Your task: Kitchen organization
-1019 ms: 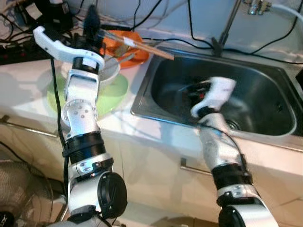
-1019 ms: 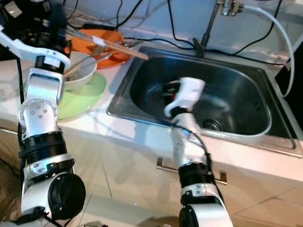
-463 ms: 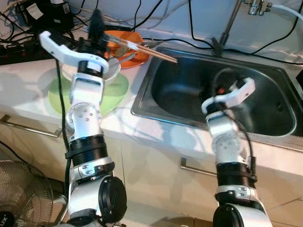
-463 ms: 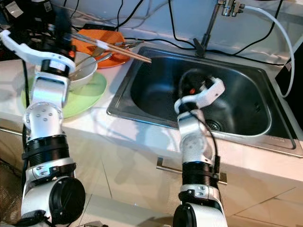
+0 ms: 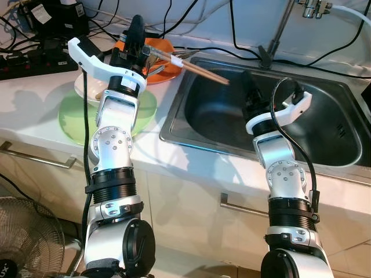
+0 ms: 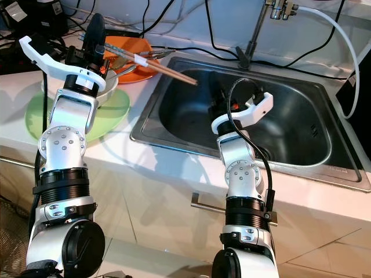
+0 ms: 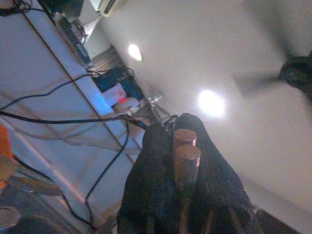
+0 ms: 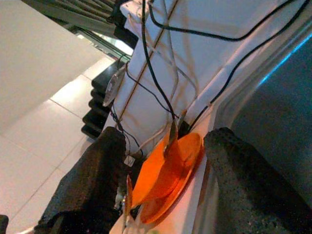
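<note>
My left gripper [image 5: 137, 45] is shut on a pair of wooden chopsticks [image 5: 200, 70], held above the white bowl [image 5: 86, 88] and the orange plate [image 5: 163, 65]. The chopsticks slant to the right, their tips over the left part of the steel sink [image 5: 327, 136]. In the left wrist view their two round ends [image 7: 185, 148] sit pinched between the black fingers. My right gripper [image 5: 249, 95] stands open above the sink basin with nothing between its fingers [image 8: 92, 180]; its wrist view looks toward the orange plate [image 8: 168, 173].
The bowl rests on a green plate [image 5: 74, 120] on the white counter. Metal utensils [image 6: 124, 72] lie in the bowl and on the orange plate. Black cables and a power strip [image 5: 35, 58] run along the back. A faucet [image 5: 279, 32] rises behind the sink. A fan [image 5: 26, 231] stands on the floor at left.
My left arm has carried the chopsticks to the right, toward the sink. My right arm has turned its wrist and risen, its fingers now pointing toward the sink's back left.
</note>
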Tool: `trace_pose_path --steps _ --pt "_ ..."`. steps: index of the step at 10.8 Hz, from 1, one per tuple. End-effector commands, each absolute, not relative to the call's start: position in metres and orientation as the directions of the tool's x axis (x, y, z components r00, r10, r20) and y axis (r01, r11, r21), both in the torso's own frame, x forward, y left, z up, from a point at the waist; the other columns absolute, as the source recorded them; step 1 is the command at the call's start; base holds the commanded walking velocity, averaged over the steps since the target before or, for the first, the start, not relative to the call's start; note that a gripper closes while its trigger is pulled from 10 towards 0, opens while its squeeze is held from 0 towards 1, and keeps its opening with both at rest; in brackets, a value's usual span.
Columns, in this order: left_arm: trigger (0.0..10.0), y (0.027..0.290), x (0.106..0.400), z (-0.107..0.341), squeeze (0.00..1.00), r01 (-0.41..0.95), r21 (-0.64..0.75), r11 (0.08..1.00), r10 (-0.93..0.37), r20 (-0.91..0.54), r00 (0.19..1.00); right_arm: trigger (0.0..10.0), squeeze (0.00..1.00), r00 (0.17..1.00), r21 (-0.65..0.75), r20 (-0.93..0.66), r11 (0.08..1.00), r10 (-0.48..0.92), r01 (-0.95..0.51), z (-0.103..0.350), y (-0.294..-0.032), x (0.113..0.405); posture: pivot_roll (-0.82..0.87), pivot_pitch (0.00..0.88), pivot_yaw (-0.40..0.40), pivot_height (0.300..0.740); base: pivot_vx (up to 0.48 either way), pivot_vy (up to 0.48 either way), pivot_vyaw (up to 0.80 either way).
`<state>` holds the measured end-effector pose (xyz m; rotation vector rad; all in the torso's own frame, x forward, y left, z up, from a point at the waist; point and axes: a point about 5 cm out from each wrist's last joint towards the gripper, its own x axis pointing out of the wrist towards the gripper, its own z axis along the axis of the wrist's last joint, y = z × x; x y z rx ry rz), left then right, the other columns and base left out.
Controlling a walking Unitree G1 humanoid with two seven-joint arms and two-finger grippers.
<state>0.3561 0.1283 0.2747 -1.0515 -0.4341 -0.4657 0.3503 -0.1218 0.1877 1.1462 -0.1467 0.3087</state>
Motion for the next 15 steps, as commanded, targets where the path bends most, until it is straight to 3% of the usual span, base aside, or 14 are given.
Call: trace_pose_path --steps 1,15 --pt "10.0 0.095 0.352 0.262 0.0 0.568 -0.771 0.287 -0.197 0.533 0.823 10.0 0.0 0.935 0.891 0.296 0.296 0.194 -0.343 0.197 -0.103 0.35 0.04 0.023 -0.051 0.74 0.0 0.0 0.0" --pt "10.0 0.073 0.356 0.251 0.0 0.556 -0.814 0.168 -0.252 0.51 0.823 10.0 0.0 0.882 0.896 0.399 0.101 0.249 -0.433 0.216 -0.093 0.344 0.04 0.038 -0.052 0.74 0.0 0.0 0.0"
